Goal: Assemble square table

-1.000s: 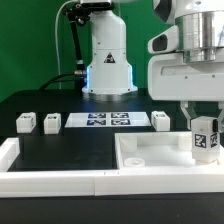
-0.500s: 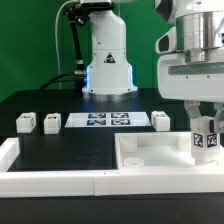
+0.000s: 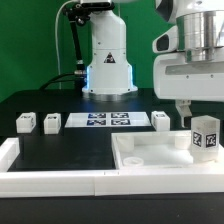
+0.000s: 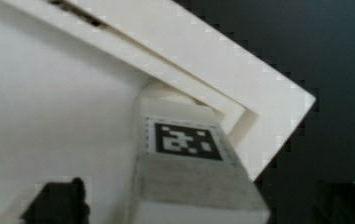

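The white square table panel (image 3: 150, 160) lies rim up at the exterior view's right, and it also fills much of the wrist view (image 4: 49, 100). One tagged white leg (image 3: 205, 135) stands upright in the panel's near right corner (image 4: 192, 160). My gripper (image 3: 203, 112) hangs right over this leg, open. In the wrist view its dark fingertips (image 4: 53, 200) stand apart on either side of the leg, with a gap showing between them and it. Three more legs lie on the black surface: two (image 3: 26, 122) (image 3: 51, 122) on the left and one (image 3: 160, 120) beside the marker board.
The marker board (image 3: 105, 120) lies flat at the back middle. The arm's white base (image 3: 105, 65) stands behind it. A long low white wall (image 3: 60, 180) edges the front of the black surface and turns up at the left corner (image 3: 8, 150).
The jaws were shut on the leg in both earlier frames. They have now spread wide and let it go. The leg stays upright in the panel's corner.
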Motion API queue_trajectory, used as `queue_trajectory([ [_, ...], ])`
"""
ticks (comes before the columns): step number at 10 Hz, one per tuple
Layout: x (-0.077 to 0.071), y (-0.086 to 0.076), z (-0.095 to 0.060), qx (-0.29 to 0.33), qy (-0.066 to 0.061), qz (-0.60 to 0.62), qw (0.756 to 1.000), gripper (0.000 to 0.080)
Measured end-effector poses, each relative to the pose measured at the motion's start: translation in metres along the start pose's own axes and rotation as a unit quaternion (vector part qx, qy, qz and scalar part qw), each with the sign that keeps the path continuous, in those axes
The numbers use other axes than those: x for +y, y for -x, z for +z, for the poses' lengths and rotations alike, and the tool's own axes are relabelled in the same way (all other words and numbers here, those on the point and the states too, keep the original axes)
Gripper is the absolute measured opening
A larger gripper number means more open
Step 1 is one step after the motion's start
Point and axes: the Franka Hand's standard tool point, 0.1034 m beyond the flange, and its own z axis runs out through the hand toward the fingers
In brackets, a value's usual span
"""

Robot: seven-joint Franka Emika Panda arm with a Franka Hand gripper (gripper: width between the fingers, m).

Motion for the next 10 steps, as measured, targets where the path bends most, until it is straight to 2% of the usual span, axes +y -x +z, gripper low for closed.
queue_trajectory([
  [2, 0.0001, -0.0018, -0.0004, 0.001, -0.001, -0.102, 0.995, 0.0646],
  [4, 0.0033, -0.0074, -0.0001, 0.001, 0.0, -0.221, 0.975, 0.0649],
  [5, 0.0033, -0.0069, 0.0003, 0.001, 0.0, -0.238, 0.971, 0.0649],
  [10, 0.0013, -0.003, 0.0006, 0.004, 0.006, -0.416, 0.909, 0.0649],
])
